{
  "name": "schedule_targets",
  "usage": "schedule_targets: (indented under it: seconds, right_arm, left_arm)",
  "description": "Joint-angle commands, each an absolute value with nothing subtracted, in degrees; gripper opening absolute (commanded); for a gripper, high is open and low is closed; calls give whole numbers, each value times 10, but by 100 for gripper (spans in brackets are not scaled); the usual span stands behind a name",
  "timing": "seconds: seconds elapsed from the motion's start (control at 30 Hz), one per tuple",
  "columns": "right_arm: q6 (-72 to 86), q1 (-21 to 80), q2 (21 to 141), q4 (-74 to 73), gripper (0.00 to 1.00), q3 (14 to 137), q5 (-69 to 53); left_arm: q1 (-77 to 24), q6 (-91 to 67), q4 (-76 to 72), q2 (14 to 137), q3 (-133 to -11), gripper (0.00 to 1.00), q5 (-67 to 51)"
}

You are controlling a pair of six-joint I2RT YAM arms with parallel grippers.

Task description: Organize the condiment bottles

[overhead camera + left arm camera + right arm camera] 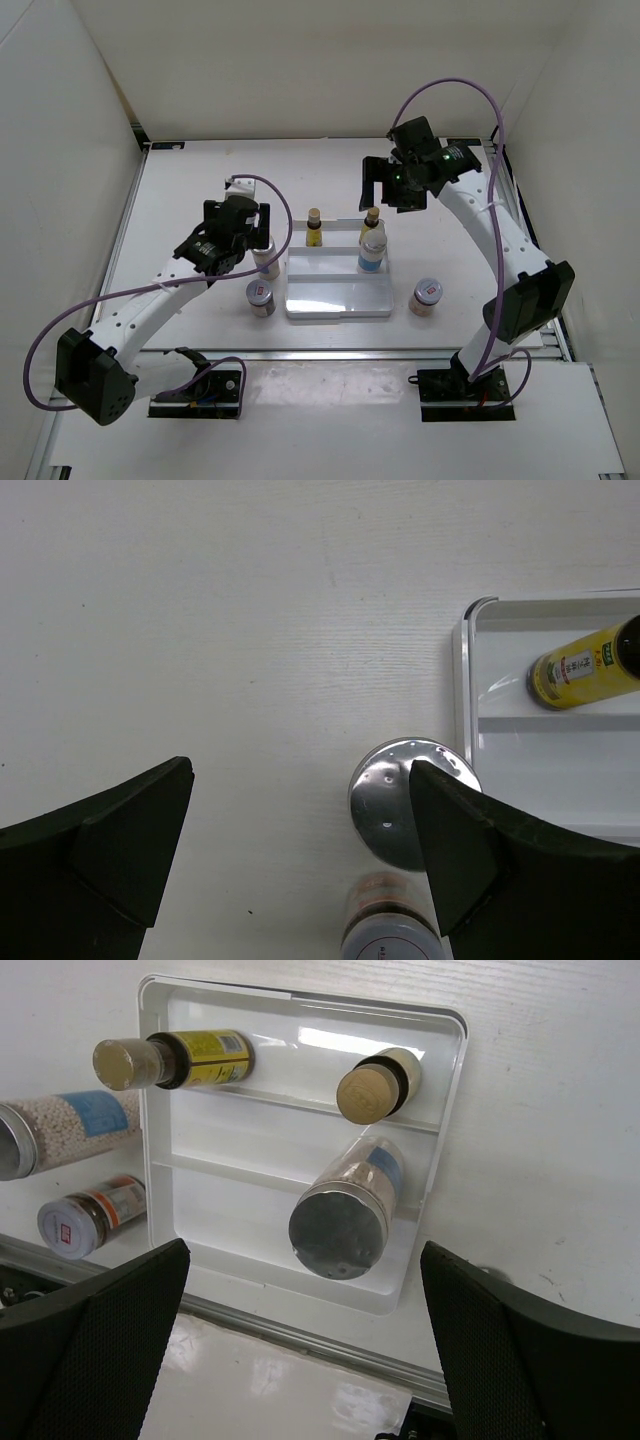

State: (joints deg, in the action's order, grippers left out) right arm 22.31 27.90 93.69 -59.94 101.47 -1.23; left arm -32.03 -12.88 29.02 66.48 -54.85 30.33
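Observation:
The white stepped tray [337, 300] holds two slim yellow bottles [314, 228] [371, 218] on its back step and a blue-labelled bottle [372, 250] in front of the right one. The second blue-labelled bottle [266, 258] stands off the tray's left edge, with a short jar [260, 297] in front of it. The other jar [426, 296] stands right of the tray. My left gripper [252, 238] is open above that outer bottle; its silver cap [395, 800] sits by the right finger [470, 850]. My right gripper [385, 195] is open and empty above the tray's back [303, 1250].
White walls close in the table on the left, back and right. A metal rail [340, 352] runs along the table's near edge, with both arm bases in front of it. The tray's front step [250, 1230] holds nothing.

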Motion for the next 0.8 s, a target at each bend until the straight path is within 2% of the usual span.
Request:
schedule_targets:
  seconds: [0.0, 0.5, 0.77]
  right_arm:
    - [229, 283, 923, -594, 100, 1018, -15]
    - [241, 283, 899, -576, 100, 968, -20]
    - [235, 283, 893, -586, 100, 968, -21]
  left_arm:
    - [-321, -145, 294, 658, -548, 100, 288]
    - [-321, -168, 274, 658, -514, 100, 259]
    - [-321, -163, 263, 653, -514, 100, 283]
